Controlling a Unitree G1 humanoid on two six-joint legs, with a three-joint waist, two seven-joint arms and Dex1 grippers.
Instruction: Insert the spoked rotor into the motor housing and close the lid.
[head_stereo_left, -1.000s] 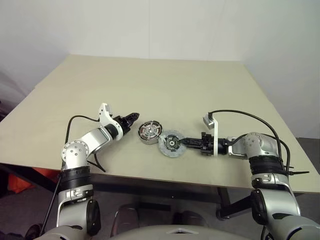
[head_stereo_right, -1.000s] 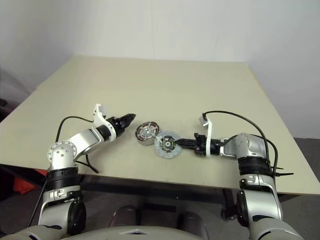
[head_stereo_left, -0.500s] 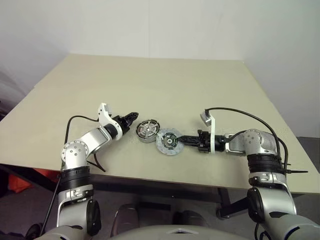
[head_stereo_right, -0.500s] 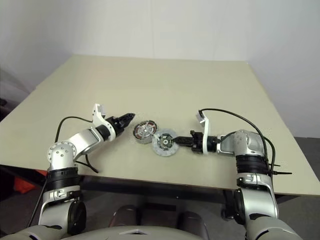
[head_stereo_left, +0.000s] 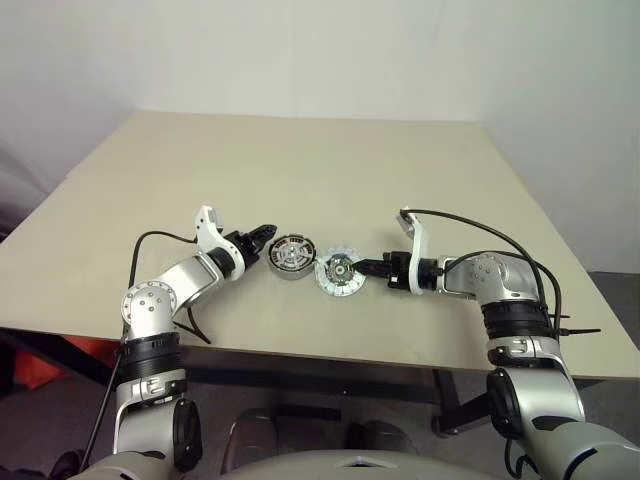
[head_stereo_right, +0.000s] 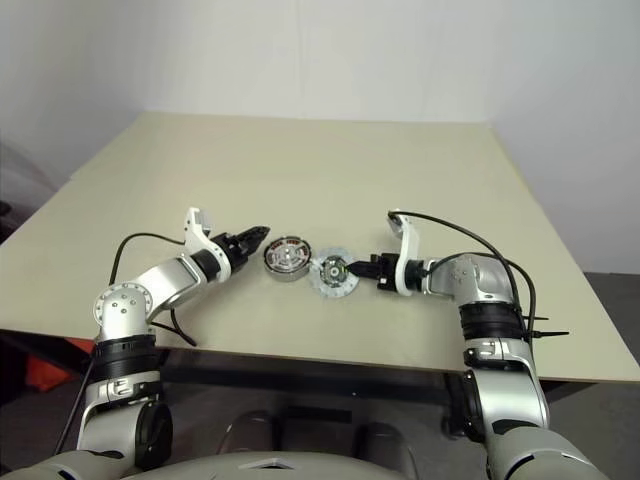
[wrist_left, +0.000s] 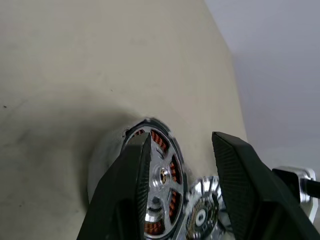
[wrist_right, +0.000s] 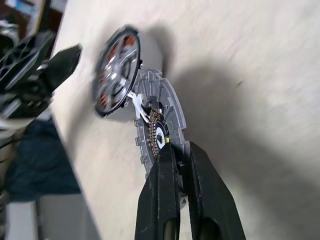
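Note:
The motor housing (head_stereo_left: 290, 254) lies on the tan table, copper windings showing around a silver centre. The spoked rotor (wrist_left: 162, 175) sits inside it, windings visible through its gaps. The lid (head_stereo_left: 338, 274), a notched grey disc, is held nearly flat at the housing's right side. My right gripper (head_stereo_left: 358, 268) is shut on the lid's (wrist_right: 160, 125) near rim, its fingers (wrist_right: 162, 165) reaching toward the centre hole. My left gripper (head_stereo_left: 267, 234) stands open just left of the housing (wrist_left: 150, 165), apart from it.
The table (head_stereo_left: 320, 170) stretches far beyond the parts toward a white wall. Its front edge (head_stereo_left: 300, 352) runs close below the arms. A black cable (head_stereo_left: 190, 325) trails from my left arm onto the tabletop.
My right gripper has pushed forward and leftward with the lid. The housing has slid a little toward my left gripper, which stayed still.

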